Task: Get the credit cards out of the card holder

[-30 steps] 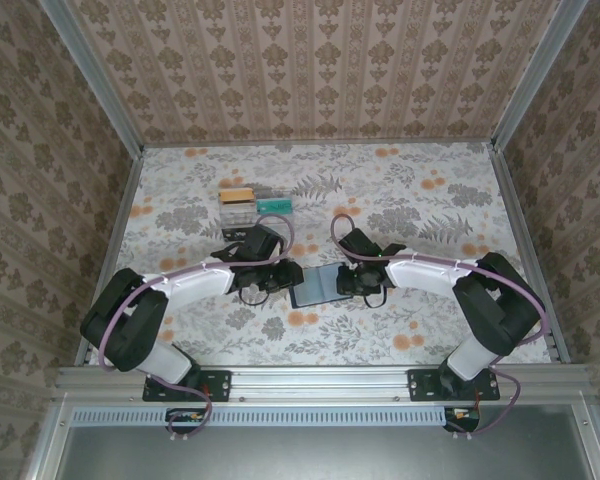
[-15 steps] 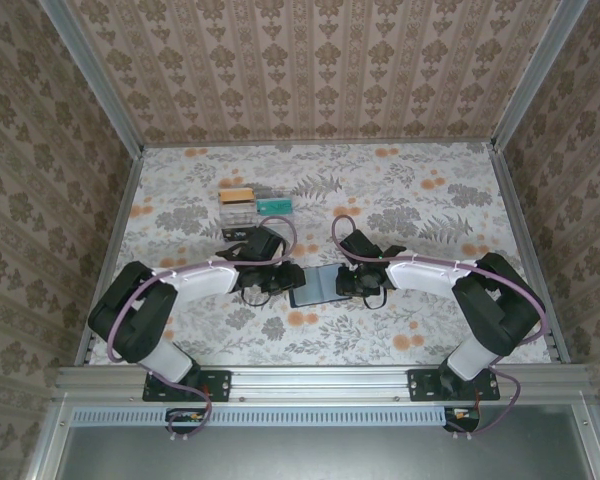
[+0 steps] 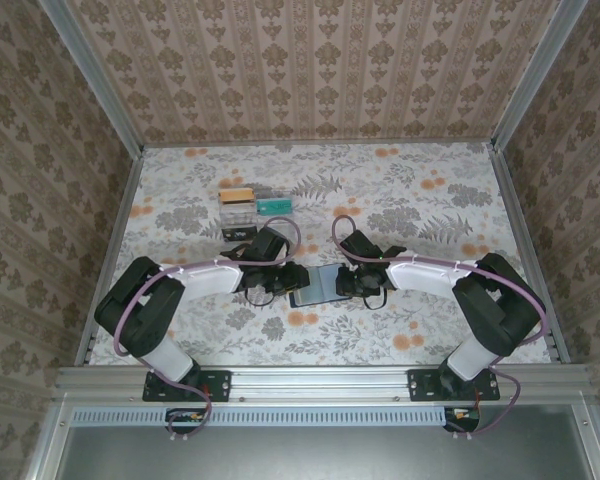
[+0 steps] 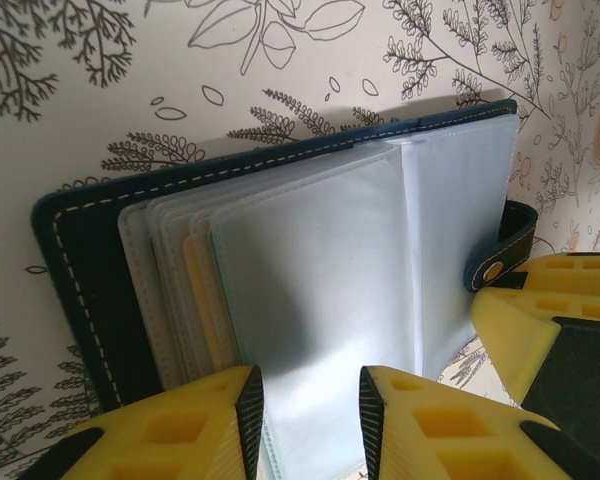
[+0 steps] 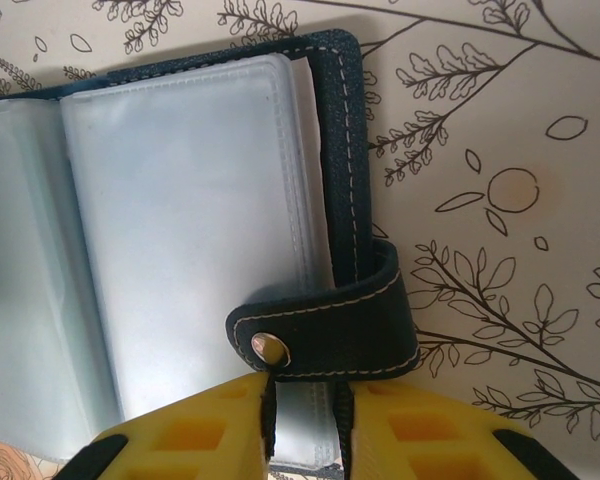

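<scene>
The card holder [image 3: 317, 285] lies open on the flowered table [image 3: 430, 200], between both arms. Left gripper [image 4: 310, 420] is part-open, the clear pocket leaves [image 4: 320, 280] lying in its gap. Right gripper [image 5: 305, 420] is nipped narrow on the holder's near edge, just beside the snap strap [image 5: 330, 335].

card holder [image 3: 317, 285] lies between left claw [image 3: 292, 278] and right claw [image 3: 345, 283] — tray [image 3: 257, 205] behind.

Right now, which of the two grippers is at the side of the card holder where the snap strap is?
The right gripper: the strap lies just beyond its fingertips, while the left gripper faces the stacked pockets.
</scene>
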Robot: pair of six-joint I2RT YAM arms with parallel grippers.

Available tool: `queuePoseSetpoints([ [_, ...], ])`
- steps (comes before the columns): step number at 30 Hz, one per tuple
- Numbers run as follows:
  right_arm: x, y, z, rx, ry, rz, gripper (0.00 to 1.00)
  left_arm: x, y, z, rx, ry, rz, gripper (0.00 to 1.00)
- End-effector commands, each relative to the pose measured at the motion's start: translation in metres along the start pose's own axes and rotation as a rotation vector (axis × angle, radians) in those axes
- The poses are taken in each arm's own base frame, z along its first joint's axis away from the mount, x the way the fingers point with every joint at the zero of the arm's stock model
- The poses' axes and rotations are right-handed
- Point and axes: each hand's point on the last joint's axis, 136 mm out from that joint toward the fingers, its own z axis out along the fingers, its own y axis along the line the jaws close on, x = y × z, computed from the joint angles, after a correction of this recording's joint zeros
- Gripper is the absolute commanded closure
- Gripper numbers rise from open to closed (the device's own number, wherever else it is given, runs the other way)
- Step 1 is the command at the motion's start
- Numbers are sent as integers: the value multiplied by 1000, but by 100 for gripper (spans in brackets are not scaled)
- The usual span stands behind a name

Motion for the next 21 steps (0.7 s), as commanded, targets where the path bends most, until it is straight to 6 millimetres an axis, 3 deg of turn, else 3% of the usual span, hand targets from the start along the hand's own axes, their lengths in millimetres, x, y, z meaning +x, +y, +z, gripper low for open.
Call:
queuePoseSetpoints([
  [1,14,-7,5,14,39,19,74,0,-6,1,6,9,10,65],
  [8,14,-5,5,10,40,16,73,-1,-11,8,33,23,22,64],
  [21,14,-6,4,13,40,15,73,-11,-42,15,134,26,63,56],
])
